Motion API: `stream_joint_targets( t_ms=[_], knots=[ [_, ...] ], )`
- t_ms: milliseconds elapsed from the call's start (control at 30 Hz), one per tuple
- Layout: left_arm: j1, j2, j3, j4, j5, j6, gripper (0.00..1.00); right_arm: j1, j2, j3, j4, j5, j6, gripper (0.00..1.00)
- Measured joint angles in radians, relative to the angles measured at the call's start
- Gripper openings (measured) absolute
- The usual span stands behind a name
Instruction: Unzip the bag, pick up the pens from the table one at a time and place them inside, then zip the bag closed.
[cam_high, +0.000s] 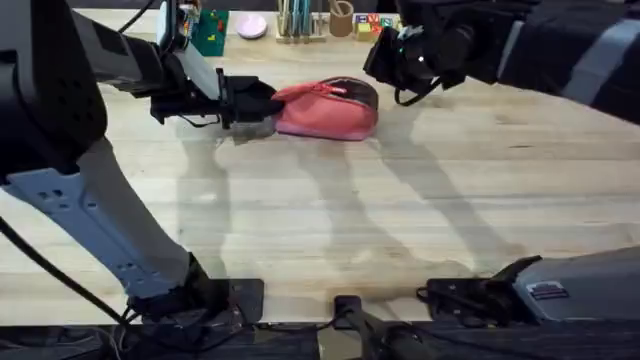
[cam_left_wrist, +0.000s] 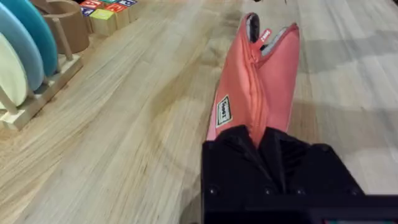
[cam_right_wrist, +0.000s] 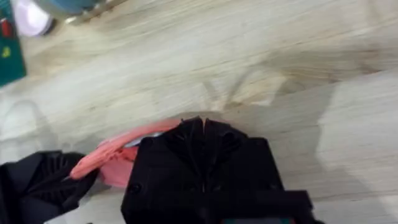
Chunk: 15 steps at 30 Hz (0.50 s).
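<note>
2 grippers worked the bag (cam_high: 325, 110) at the table's (cam_high: 400, 210) far side: our left gripper (cam_left_wrist: 261, 140) pinched its end, our right gripper (cam_right_wrist: 202, 127) was clamped together above it. A slipping left pinch could drag the bag and jam the zipper.

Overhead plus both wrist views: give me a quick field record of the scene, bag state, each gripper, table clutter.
bag: salmon-pink soft fabric pencil pouch, lying on the light wooden plank table, toward its far side
zipper: partly open at the end away from the left gripper, dark lining visible
left gripper: black fingers shut on the pouch's left end
right gripper: fingers together, above the pouch's other end; grip on anything unclear
pens: none seen lying on the table
far edge: teal and blue plates in wooden holder, coloured blocks
</note>
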Motion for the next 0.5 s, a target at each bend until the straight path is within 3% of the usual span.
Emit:
stream_joint_targets(
  t_ms=[200, 300, 400, 500],
  knots=[
    [0.000, 0.000, 0.000, 0.000, 0.000, 0.000, 0.042, 0.000, -0.059, 0.000, 0.000, -0.029, -0.027, 0.108],
    [0.000, 0.000, 0.000, 0.000, 0.000, 0.000, 0.042, 0.000, -0.094, 0.000, -0.003, -0.034, -0.031, 0.193],
    [0.000, 0.000, 0.000, 0.000, 0.000, 0.000, 0.042, 0.000, -0.120, 0.000, -0.010, -0.063, -0.035, 0.450],
    [0.000, 0.000, 0.000, 0.000, 0.000, 0.000, 0.042, 0.000, -0.127, 0.000, -0.017, -0.120, -0.044, 0.887]
  ],
)
